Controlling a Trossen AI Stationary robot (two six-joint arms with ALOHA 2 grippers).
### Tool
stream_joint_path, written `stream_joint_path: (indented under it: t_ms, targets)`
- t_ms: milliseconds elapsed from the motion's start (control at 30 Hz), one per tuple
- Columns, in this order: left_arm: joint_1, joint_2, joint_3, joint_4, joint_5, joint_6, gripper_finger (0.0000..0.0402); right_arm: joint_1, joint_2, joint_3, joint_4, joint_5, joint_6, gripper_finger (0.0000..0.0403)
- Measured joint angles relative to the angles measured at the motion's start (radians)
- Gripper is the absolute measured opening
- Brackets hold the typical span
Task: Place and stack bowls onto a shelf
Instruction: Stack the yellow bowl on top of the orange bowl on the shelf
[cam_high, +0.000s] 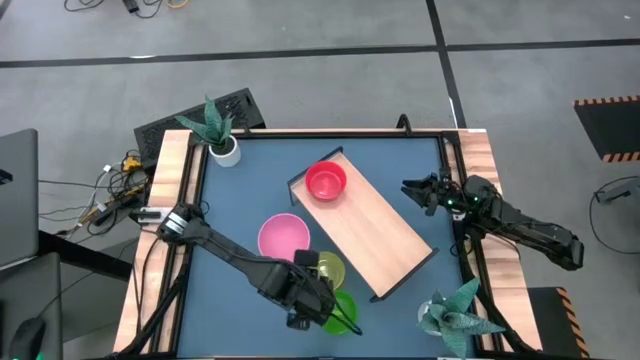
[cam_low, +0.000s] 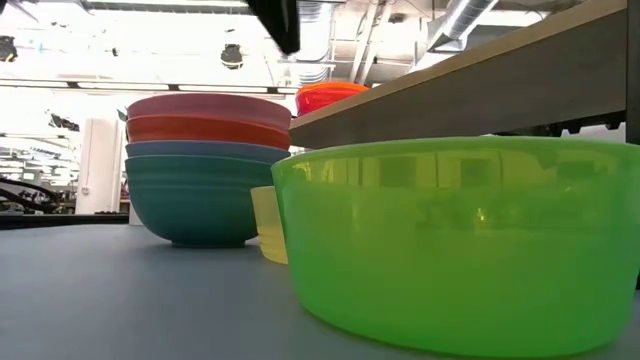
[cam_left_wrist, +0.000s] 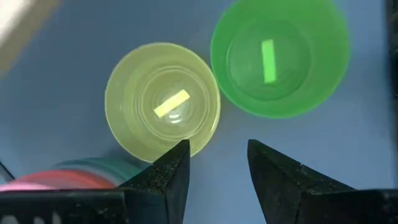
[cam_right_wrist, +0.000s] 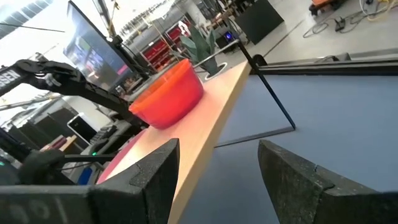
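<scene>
A red bowl (cam_high: 325, 181) (cam_right_wrist: 168, 93) stands on the far-left end of the light wooden shelf (cam_high: 380, 235) (cam_right_wrist: 205, 134). Left of the shelf a stack of bowls, pink on top (cam_high: 284, 237), rests on the blue table; the low view shows the stack (cam_low: 210, 170) as pink, red, blue and teal. Near it stand a small yellow-green bowl (cam_left_wrist: 163, 99) (cam_high: 330, 268) and a green bowl (cam_left_wrist: 280, 56) (cam_high: 342, 310). My left gripper (cam_left_wrist: 217, 155) (cam_high: 308, 297) hovers open above these two, pointing down. My right gripper (cam_right_wrist: 217, 155) (cam_high: 418, 190) waits open at the table's right edge.
A white plant pot (cam_high: 222, 148) stands at the far-left corner and another plant (cam_high: 455, 315) at the near-right corner. Wooden side rails (cam_high: 172, 200) border the table. Bare blue tabletop (cam_high: 400, 165) lies between the shelf and the far edge.
</scene>
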Motion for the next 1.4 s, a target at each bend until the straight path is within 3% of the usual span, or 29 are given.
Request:
stream_joint_path:
  t_ms: [467,733,867,1100,1400]
  targets:
    - [0.059,-0.001,-0.284,0.316,0.060,0.121,0.0146,0.000,0.008,0.000,0.000,0.000,0.000,0.0245]
    - [0.071,-0.001,-0.337,0.360,0.112,0.154,0.0144,0.000,0.008,0.000,0.000,0.000,0.000,0.0245]
    - [0.075,0.002,-0.336,0.365,0.137,0.151,0.0115,0.000,0.008,0.000,0.000,0.000,0.000,0.0245]
    - [0.075,0.012,-0.336,0.391,0.132,0.126,0.0013,0.000,0.008,0.000,0.000,0.000,0.001,0.0245]
    - [0.072,0.013,-0.303,0.385,0.155,0.009,0.0000,0.000,0.008,0.000,0.000,0.000,0.001,0.0245]
